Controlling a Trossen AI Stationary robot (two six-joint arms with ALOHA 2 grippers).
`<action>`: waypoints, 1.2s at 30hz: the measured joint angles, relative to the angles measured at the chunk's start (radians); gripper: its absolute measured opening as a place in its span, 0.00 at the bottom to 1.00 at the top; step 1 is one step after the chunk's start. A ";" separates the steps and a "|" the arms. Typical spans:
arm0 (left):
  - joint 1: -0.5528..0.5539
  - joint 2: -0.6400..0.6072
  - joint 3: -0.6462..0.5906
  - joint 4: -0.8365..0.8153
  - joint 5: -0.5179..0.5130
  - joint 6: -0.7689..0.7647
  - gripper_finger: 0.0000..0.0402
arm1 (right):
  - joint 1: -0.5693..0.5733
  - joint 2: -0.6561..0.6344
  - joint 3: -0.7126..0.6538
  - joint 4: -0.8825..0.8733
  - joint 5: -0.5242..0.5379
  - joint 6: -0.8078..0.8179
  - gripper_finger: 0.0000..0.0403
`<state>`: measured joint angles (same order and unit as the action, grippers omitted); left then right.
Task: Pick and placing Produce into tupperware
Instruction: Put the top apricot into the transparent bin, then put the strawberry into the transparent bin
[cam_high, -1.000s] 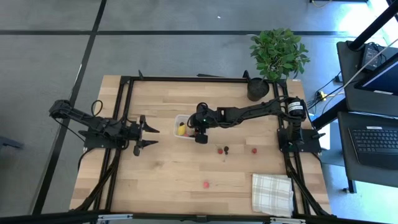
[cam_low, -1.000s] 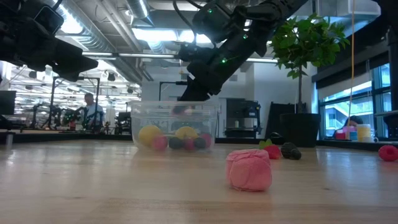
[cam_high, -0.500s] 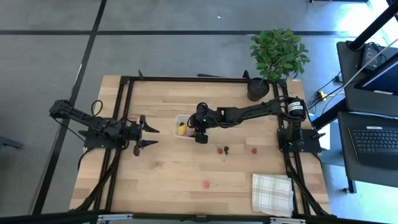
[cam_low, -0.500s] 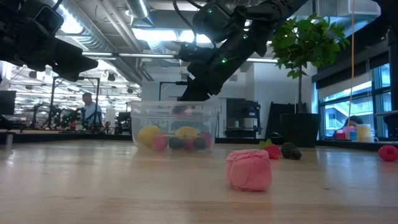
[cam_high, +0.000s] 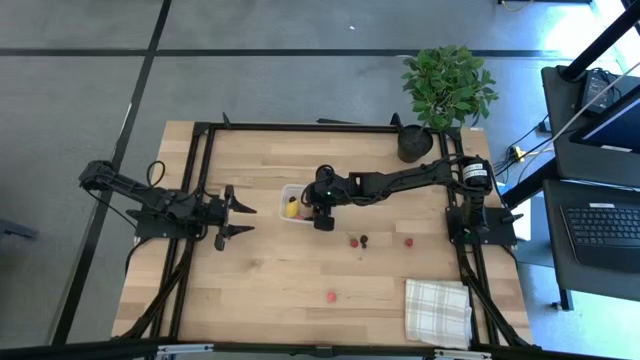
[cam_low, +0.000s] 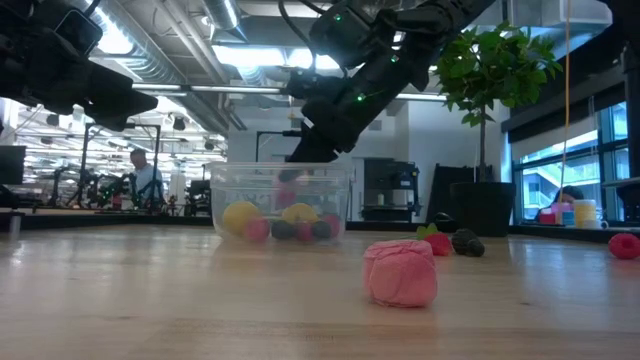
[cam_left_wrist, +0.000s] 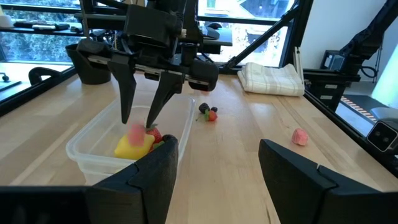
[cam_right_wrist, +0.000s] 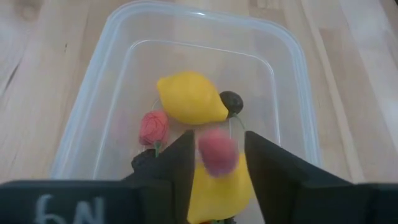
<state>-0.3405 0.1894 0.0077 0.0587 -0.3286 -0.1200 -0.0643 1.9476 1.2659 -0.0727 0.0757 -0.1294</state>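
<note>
The right claw (cam_left_wrist: 142, 106) hangs over the clear tub (cam_high: 292, 207) near the middle of the desk (cam_high: 270, 290), fingers spread apart, and a pink berry (cam_right_wrist: 216, 151) sits blurred in mid-air between them, grasped by nothing. Below it in the tub lie two lemons (cam_right_wrist: 191, 98), a red berry (cam_right_wrist: 153, 126) and a dark one (cam_right_wrist: 231, 100).

The left claw (cam_high: 238, 216) waits near the left edge, fingers parted and empty, pointing at the tub.

Out on the bare wood: a red and a dark berry (cam_high: 359, 241) side by side, just past the tub toward the right edge; another red one (cam_high: 408, 241) further right; a pink piece (cam_high: 331, 295) toward the front edge. A checked cloth (cam_high: 437, 311) lies in the front right corner, a potted plant (cam_high: 440, 95) at the back right.
</note>
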 joint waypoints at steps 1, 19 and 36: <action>0.000 0.000 0.000 0.000 0.000 0.000 0.54 | 0.000 0.000 0.000 0.000 0.000 0.012 0.39; 0.000 0.000 0.000 0.000 0.000 0.000 0.54 | 0.013 0.000 0.000 0.012 0.002 0.020 0.61; 0.000 0.000 0.000 0.000 0.000 0.000 0.54 | 0.112 -0.166 0.001 -0.181 0.001 0.071 0.61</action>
<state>-0.3406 0.1898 0.0075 0.0590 -0.3283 -0.1204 0.0473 1.7819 1.2667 -0.2532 0.0769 -0.0580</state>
